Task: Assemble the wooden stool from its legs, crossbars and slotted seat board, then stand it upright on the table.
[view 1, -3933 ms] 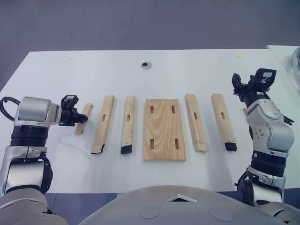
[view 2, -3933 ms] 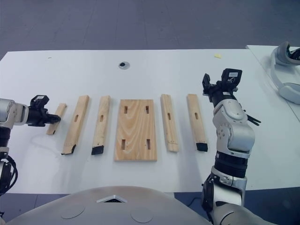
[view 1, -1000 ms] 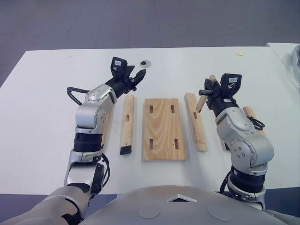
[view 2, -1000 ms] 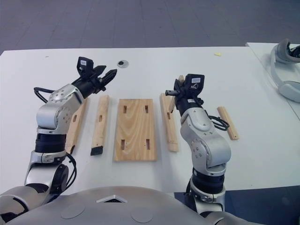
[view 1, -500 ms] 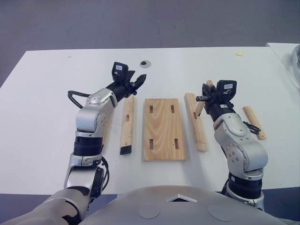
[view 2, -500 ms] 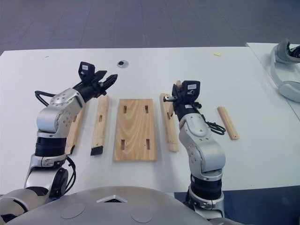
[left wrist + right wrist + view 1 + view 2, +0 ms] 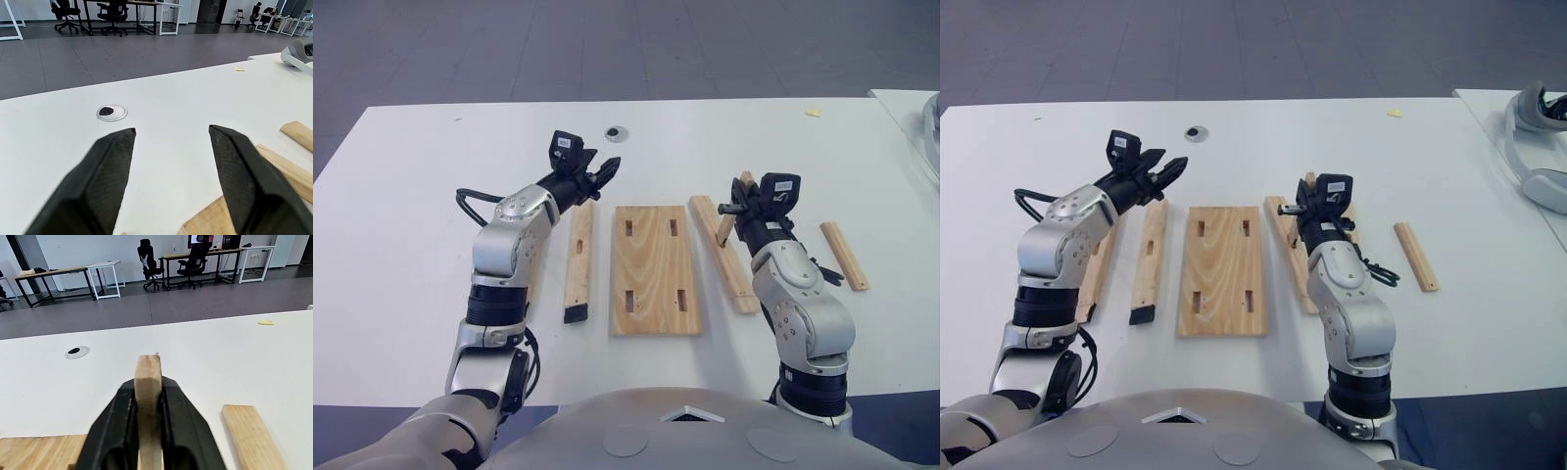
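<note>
Crossbar (image 7: 148,368), a short pale wooden slat, is clamped in right pincer (image 7: 147,392); left pincer (image 7: 171,131) gapes wide.

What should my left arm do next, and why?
Probably lower the left gripper onto the far end of the leg lying by it and close. Its fingers are spread and empty, while the right gripper clamps a crossbar that needs a steadied slotted leg.

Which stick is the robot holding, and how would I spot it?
On the white table, find the wide board with four slots in the middle. To the robot's right of it, the right gripper pinches a short stick. It is tilted up, while the other wood pieces lie flat.
</note>
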Tool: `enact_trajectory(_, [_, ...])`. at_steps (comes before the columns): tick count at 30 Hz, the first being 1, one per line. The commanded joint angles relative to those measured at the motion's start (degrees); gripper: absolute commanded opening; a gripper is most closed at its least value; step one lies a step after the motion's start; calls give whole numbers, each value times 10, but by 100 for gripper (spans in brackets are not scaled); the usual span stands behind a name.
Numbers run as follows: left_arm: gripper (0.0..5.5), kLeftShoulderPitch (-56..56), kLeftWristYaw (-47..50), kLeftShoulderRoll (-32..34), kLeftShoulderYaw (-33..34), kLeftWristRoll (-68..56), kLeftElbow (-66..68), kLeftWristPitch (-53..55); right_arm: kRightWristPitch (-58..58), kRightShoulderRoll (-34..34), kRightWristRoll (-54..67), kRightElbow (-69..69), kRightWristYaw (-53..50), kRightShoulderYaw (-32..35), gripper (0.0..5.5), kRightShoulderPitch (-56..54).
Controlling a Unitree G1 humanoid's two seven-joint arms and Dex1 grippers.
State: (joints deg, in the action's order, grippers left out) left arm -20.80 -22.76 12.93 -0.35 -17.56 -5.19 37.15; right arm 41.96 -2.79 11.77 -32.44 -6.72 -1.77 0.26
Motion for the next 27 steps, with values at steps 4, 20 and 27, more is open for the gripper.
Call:
enact_trajectory(4, [276, 9, 2, 3, -3, 0, -10, 8, -3, -5, -7, -3, 20, 3, 42, 5])
enact_trajectory(20, [276, 23, 8, -5, -11, -2, -21, 12, -22, -8, -1, -3, 65, 16, 42, 17])
enact_trajectory(27, [276, 27, 11, -8, -13, -3, -27, 17, -44, -19, 16, 28, 107, 35, 42, 20])
